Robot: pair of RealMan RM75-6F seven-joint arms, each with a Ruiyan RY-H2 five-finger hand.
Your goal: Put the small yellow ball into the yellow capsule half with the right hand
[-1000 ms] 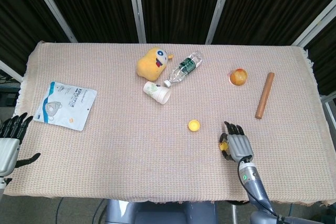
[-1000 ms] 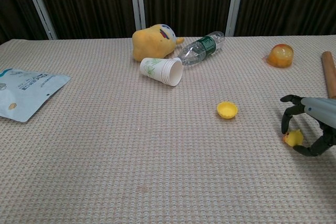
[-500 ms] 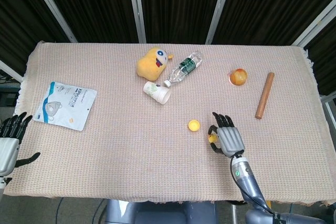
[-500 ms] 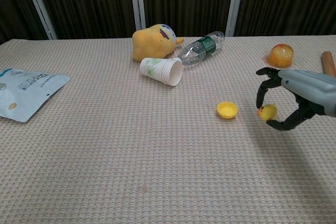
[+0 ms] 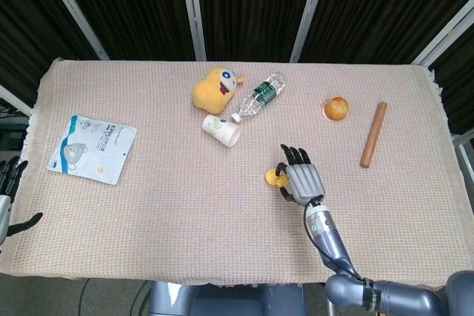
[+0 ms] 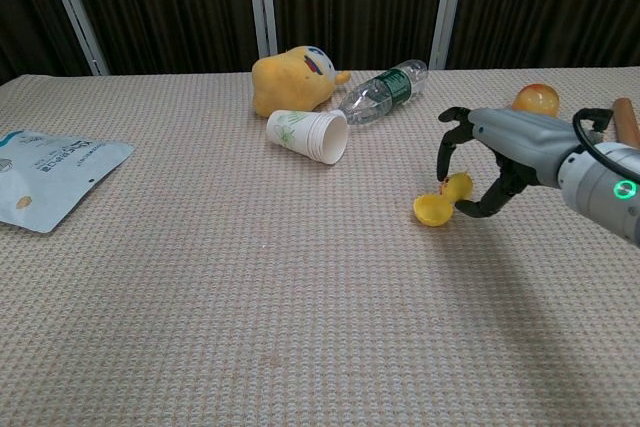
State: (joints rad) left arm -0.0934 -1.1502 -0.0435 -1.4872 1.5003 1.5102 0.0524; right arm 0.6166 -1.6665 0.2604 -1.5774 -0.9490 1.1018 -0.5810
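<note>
While pinching: the right hand (image 6: 478,169) grips the small yellow ball (image 6: 458,187) between thumb and curled fingers, raised off the desk.
Right hand, head view: the hand (image 5: 300,181) shows from its back, fingers pointing away from the robot; the ball is only a sliver at its left edge.
Ball position: just above and touching or nearly touching the right rim of the yellow capsule half (image 6: 431,210); I cannot tell which.
Capsule half: lies open side up on the desk (image 5: 163,197), near its middle, partly hidden by the hand in the head view (image 5: 272,177).
Left hand: dark fingers and part of the pale palm at the head view's left edge (image 5: 9,183), beside the desk; whether they are spread or closed I cannot tell.
Paper cup: on its side (image 6: 308,134), behind and left of the capsule half.
Plastic bottle: lying down (image 6: 383,92), cap toward the cup.
Yellow plush toy: just behind the cup (image 6: 290,79).
Orange-and-clear capsule: far right (image 6: 537,99), behind the right hand.
Wooden stick: near the right desk edge (image 5: 373,135).
Mask packet: flat on the left side (image 5: 92,148).
</note>
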